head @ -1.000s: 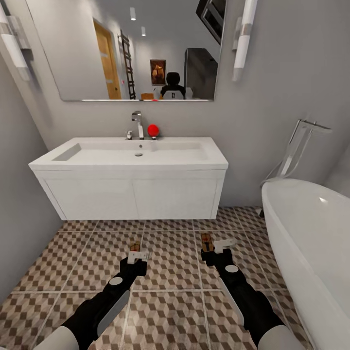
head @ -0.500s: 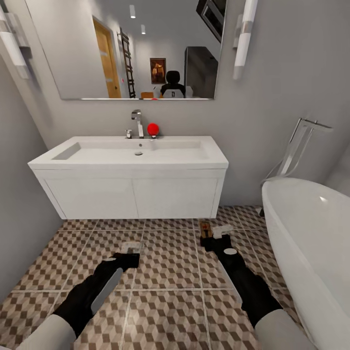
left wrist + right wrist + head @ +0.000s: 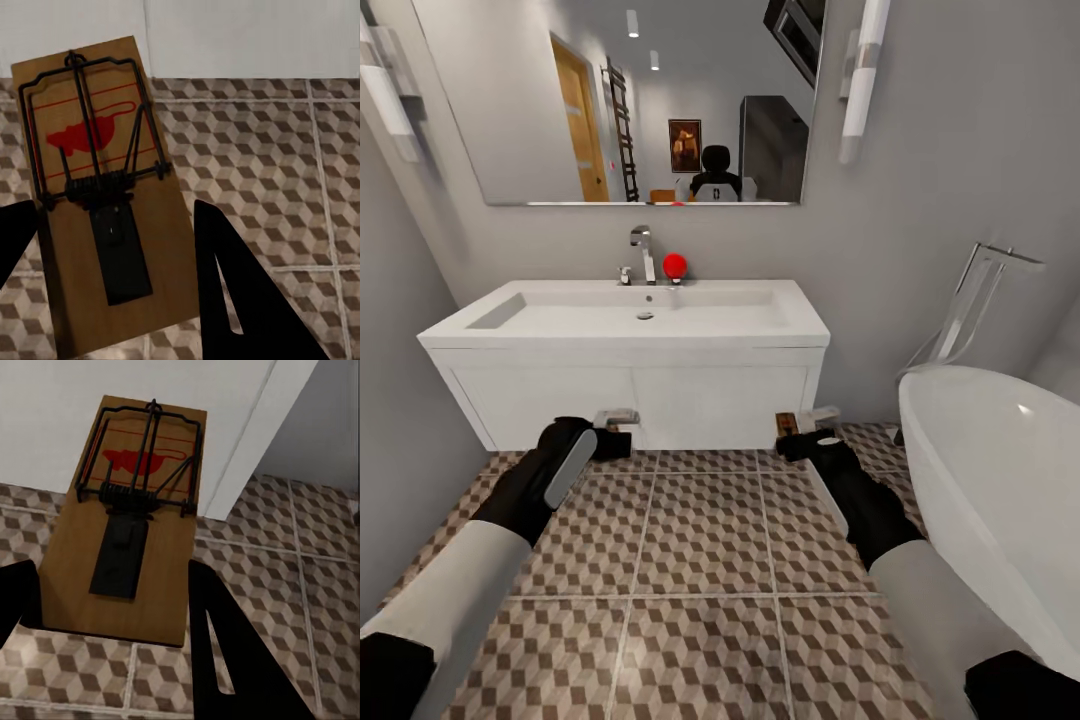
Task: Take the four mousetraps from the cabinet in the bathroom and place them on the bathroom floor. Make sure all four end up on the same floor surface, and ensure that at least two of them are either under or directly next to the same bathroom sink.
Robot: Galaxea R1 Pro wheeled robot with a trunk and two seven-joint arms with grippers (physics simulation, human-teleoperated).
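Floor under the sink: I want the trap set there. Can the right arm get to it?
Probably yes: the right claw already holds its mousetrap at the vanity front, with bare tiles below.

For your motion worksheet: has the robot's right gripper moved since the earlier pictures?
Yes. The right gripper, holding a tan wooden mousetrap, went forward from mid-floor to the white vanity.

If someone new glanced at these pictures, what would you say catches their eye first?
Probably the two outstretched arms, each holding a mousetrap in its jaws just in front of the white vanity: the left mousetrap and the right mousetrap, tan boards with red marks. Next, the wide white sink beneath the mirror, above the cube-patterned floor, with the bathtub at right.
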